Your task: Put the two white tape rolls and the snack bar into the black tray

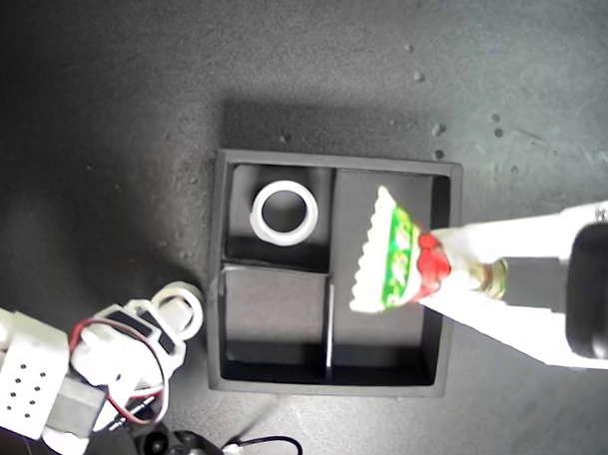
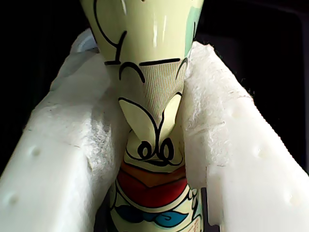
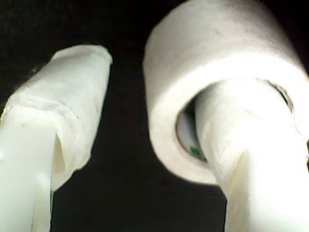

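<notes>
Over the black tray's (image 1: pixel 438 282) long slot my first gripper (image 2: pixel 154 140) pinches the snack bar (image 1: pixel 391 253) steeply tilted, so dropping now could leave it propped on the wall.

Exterior view: overhead, facing straight down, black tray (image 1: pixel 338 169) central. First wrist view: very close along my first gripper (image 2: pixel 154 140), shares the snack bar (image 2: pixel 152 72) with the exterior. Second wrist view: equally close along my second gripper (image 3: pixel 154 125), shares the tape roll (image 3: pixel 212 53)
</notes>
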